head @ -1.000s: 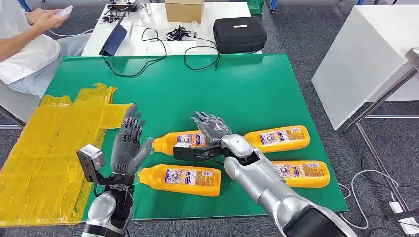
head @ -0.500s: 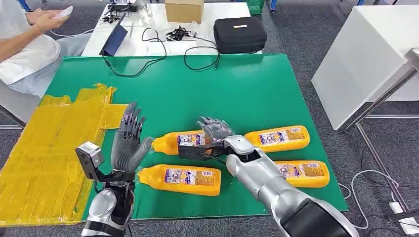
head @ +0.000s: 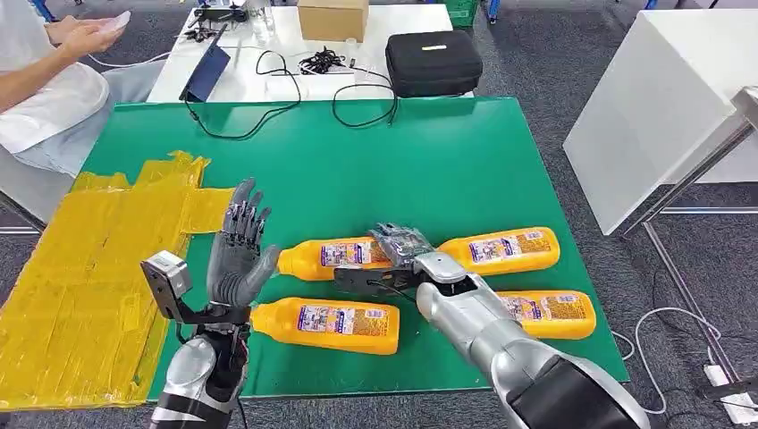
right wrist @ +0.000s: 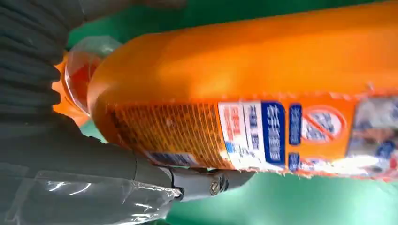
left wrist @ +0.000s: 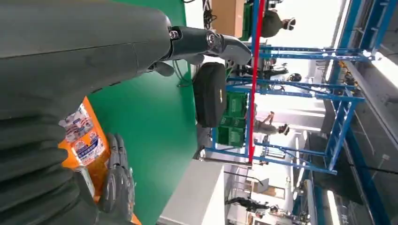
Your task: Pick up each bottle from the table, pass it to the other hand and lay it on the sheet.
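Observation:
Four orange bottles lie on the green table [head: 465, 152]. My right hand [head: 402, 241] is curled over the base end of the far-left bottle [head: 335, 256], which lies flat. In the right wrist view this bottle [right wrist: 263, 93] is pressed close, with the thumb [right wrist: 202, 183] against its side. My left hand [head: 240, 255] is raised upright near the bottle's cap, fingers spread, holding nothing. The near-left bottle [head: 326, 323] lies just below it. The yellow sheet [head: 89, 268] covers the table's left side.
Two more bottles lie at the right, the far one [head: 501, 249] and the near one [head: 550, 314]. Behind the green table stands a white table with a black case [head: 433, 61], a cardboard box [head: 332, 18] and cables. A seated person [head: 45, 80] is at the far left.
My right hand has sunk onto the far-left bottle and its fingers have curled in. The left hand has risen slightly and stays open.

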You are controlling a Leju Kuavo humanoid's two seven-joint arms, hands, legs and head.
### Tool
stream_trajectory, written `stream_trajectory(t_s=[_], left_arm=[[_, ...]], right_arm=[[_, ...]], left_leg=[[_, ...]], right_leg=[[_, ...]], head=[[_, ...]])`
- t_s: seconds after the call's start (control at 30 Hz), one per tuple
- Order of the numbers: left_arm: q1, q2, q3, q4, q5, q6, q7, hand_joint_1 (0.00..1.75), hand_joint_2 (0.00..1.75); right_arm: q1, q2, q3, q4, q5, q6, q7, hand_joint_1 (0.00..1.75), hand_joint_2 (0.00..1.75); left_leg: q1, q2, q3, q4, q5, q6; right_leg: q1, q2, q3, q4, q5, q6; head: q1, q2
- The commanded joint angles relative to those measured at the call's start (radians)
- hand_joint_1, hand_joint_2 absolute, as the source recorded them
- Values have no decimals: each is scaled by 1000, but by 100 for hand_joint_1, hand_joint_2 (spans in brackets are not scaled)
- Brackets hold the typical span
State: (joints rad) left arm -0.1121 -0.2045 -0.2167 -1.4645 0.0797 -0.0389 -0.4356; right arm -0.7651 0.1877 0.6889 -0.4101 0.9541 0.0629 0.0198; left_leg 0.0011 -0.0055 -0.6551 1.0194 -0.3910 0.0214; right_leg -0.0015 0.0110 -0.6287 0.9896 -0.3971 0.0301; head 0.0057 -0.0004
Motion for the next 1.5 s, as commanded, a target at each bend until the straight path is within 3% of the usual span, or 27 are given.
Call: stream_trajectory(t_s=[0.03, 0.27, 0.3, 0.37, 0.57, 0.77, 1.37, 1.4, 1.5], left_arm=[[-44, 12, -27, 75, 10, 12, -1, 0, 175], [-41, 10, -27, 75, 13, 17, -2, 0, 175], [-41, 9, -27, 75, 13, 18, -3, 0, 175], [-40, 9, -26, 74, 14, 18, -3, 0, 175], [-22, 10, -26, 52, 14, 20, -4, 0, 175], [5, 12, -28, 19, 16, 35, -5, 0, 175], [7, 13, -29, 15, 16, 36, -5, 0, 175], [14, 13, -26, 5, 13, 49, -11, 0, 175], [27, 20, -25, -17, 8, 60, -16, 0, 175]], right_arm=[[-40, 10, -10, 117, 25, 8, 19, 133, 175], [-27, 11, 9, 120, 59, -9, 33, 138, 175], [-24, 10, 13, 119, 66, -18, 37, 143, 175], [-19, 8, 15, 115, 76, -41, 44, 171, 175], [3, -2, -42, 76, 86, -240, 41, 175, 175], [51, -20, -189, -21, 85, -603, -17, 175, 175], [50, -20, -202, -29, 83, -614, -23, 175, 175], [74, -18, -260, -86, 47, -722, -85, 175, 175], [118, -20, -348, -231, -7, -761, -166, 175, 175]], left_leg=[[0, -2, 4, -1, -1, -1], [0, -2, 7, -1, -2, -1], [0, -2, 5, -1, -1, -1], [0, -2, 4, -1, -1, -1], [0, -2, 5, -1, -1, -1], [0, -2, 8, 0, -3, -1], [0, -1, 4, 0, -2, -1], [0, -1, 7, 0, -3, -1], [0, 0, 5, 0, -3, -1]], right_leg=[[0, -3, 4, 0, -2, 0], [0, -3, 7, -1, -3, 0], [0, -3, 6, -1, -2, 0], [0, -3, 5, -1, -1, 0], [0, -3, 6, -1, -2, 0], [0, -3, 8, 0, -4, 0], [0, -2, 4, 0, -2, 0], [0, -2, 7, 0, -3, 0], [0, -2, 6, 0, -3, 0]], head=[[0, 0], [0, 0], [0, 0], [0, 0], [0, 0], [0, 0], [0, 0], [0, 0], [0, 0]])
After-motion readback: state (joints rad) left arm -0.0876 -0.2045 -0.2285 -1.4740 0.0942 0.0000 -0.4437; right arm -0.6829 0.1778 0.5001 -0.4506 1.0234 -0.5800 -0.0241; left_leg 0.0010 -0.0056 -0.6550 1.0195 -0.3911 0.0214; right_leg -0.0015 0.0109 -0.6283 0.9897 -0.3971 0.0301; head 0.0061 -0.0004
